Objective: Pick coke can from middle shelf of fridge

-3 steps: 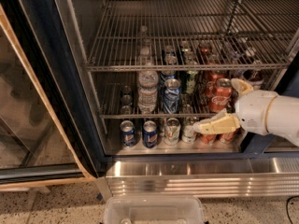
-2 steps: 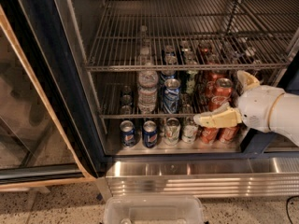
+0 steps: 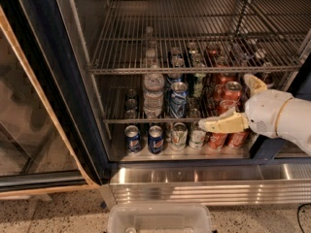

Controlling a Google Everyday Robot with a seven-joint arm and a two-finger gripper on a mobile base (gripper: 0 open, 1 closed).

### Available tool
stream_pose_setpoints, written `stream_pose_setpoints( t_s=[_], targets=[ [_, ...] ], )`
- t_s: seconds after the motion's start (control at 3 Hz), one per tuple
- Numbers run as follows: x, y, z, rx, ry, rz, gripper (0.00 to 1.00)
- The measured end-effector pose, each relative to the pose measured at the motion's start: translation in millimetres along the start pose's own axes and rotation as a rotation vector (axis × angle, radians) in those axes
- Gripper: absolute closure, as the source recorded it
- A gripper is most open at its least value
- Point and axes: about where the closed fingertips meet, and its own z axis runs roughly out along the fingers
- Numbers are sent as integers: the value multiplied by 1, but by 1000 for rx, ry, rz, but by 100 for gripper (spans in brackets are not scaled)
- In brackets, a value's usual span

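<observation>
The fridge [image 3: 43, 81] stands open, with a dark frame and wire racks. On the middle shelf [image 3: 146, 121], the lower wire rack, a red coke can [image 3: 232, 93] with a silver top stands at the right, with more red cans behind it. My gripper [image 3: 226, 102] reaches in from the right on a white arm. It is open, with one cream finger [image 3: 221, 124] pointing left at the rack's front rail below the can and the other finger [image 3: 254, 83] pointing up at the can's right. The fingers are spread in front of the can, not closed on it.
On the same rack stand a clear water bottle [image 3: 153, 92], a blue Pepsi can [image 3: 178, 100] and a green can [image 3: 197, 84]. The fridge floor holds Pepsi cans [image 3: 132, 139] and red cans [image 3: 217, 141]. The glass door [image 3: 24, 130] is at left. A clear bin [image 3: 160, 218] sits below the steel base panel [image 3: 204, 186].
My gripper has risen slightly. Its fingers stay spread. No can has moved.
</observation>
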Motion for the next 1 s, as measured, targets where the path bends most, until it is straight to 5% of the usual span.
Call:
stream_pose_setpoints(
  t_s=[1.0],
  targets=[
    [71,0,24,176,-139,221,0]
  ],
)
